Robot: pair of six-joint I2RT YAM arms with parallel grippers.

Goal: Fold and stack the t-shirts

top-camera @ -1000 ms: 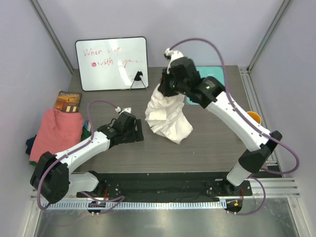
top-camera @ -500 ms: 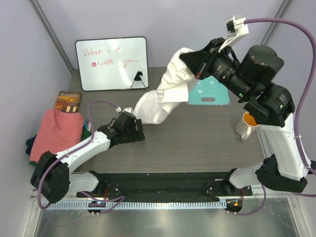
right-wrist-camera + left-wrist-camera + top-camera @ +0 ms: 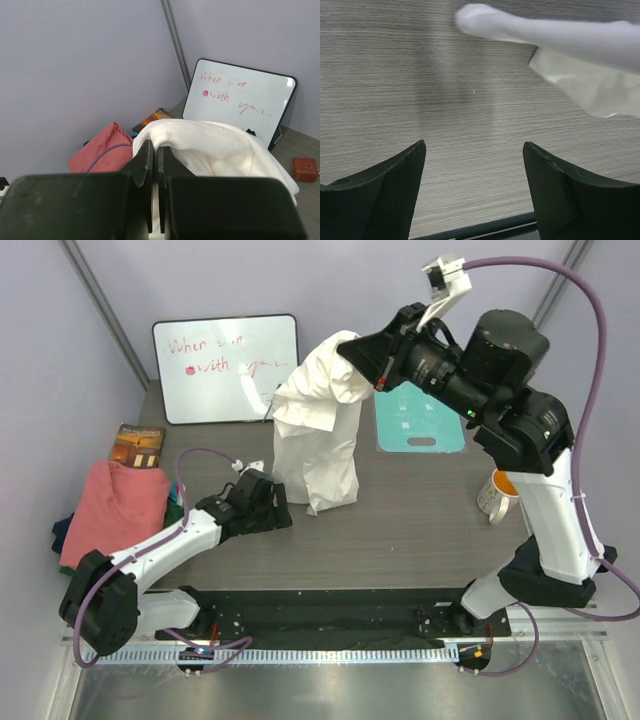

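right gripper [image 3: 377,362] pinched white t-shirt [image 3: 318,445] by seamed edge, raised | shirt hung lengthwise straight below it | left gripper [image 3: 474,150] spread, empty; hem just ahead-right, left arm nearer

- Your large white cloth t-shirt [image 3: 318,440] hangs bunched at centre, lifted by its top edge.
- Your salmon-pink cloth shirt [image 3: 110,508] lies folded far left, over dark navy cloth [image 3: 62,533].

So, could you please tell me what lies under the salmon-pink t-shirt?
Dark green cloth peeks out at its right edge and navy cloth at its left; the salmon-pink t-shirt covers the rest.
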